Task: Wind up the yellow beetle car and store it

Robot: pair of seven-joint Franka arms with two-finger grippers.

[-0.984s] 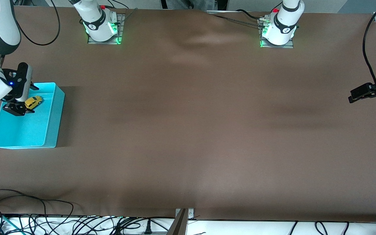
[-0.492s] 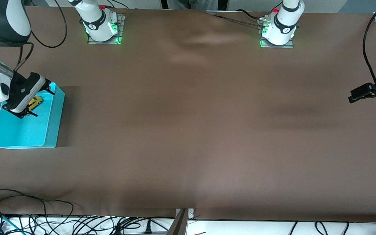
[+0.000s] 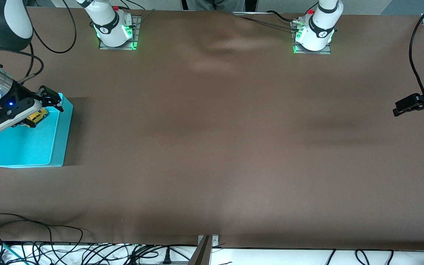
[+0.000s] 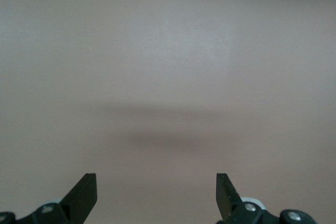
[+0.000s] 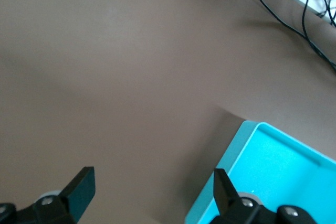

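Note:
The yellow beetle car (image 3: pixel 39 115) lies inside the turquoise bin (image 3: pixel 24 147), at the end farther from the front camera, partly covered by the right hand. My right gripper (image 3: pixel 47 116) hangs over that end of the bin, open and empty. In the right wrist view the right gripper (image 5: pixel 152 192) points at bare table beside the bin (image 5: pixel 273 171) corner, and the car is out of that view. My left gripper (image 3: pixel 399 108) waits at the left arm's end of the table, and the left gripper (image 4: pixel 157 192) is open over bare tabletop.
A brown mat (image 3: pixel 215 147) covers the table. Black cables (image 3: pixel 50 250) lie along the edge nearest the front camera, and cables (image 5: pixel 310 19) also show in the right wrist view. The arm bases (image 3: pixel 114 31) stand along the farthest edge.
The right hand has turned and drawn back from the car toward the bin's edge, still open. The car stays in the bin. The left arm has not moved.

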